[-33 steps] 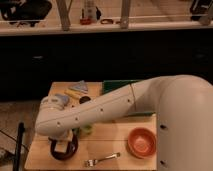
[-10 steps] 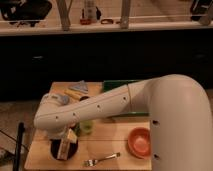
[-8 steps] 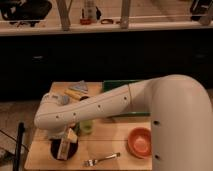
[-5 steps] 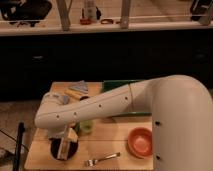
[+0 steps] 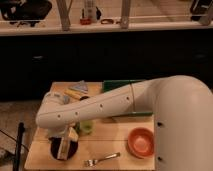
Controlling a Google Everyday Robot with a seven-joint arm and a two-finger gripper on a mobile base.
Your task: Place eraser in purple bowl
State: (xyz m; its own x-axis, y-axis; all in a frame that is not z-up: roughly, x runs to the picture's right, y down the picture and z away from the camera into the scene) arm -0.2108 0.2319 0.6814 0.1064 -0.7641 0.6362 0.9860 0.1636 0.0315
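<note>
The purple bowl [image 5: 54, 150] is a small, almost black round bowl at the front left of the wooden table. The eraser [image 5: 64, 146] is a pale cream block standing nearly upright inside the bowl. My gripper [image 5: 65, 142] is at the end of the white arm [image 5: 105, 105], which reaches across from the right. It is held open above the bowl. The wrist hides the bowl's back rim and the eraser's top.
An orange bowl [image 5: 141, 141] sits at the front right and a fork [image 5: 102, 159] lies between the bowls. A small green cup [image 5: 86, 126] stands just behind the dark bowl. A yellow flat block [image 5: 74, 93], a grey-blue item [image 5: 81, 87] and a green bag [image 5: 120, 85] lie at the back.
Since 3.3 s ago my gripper has opened above the dark bowl and let go of the eraser. Over the last second it has hardly moved.
</note>
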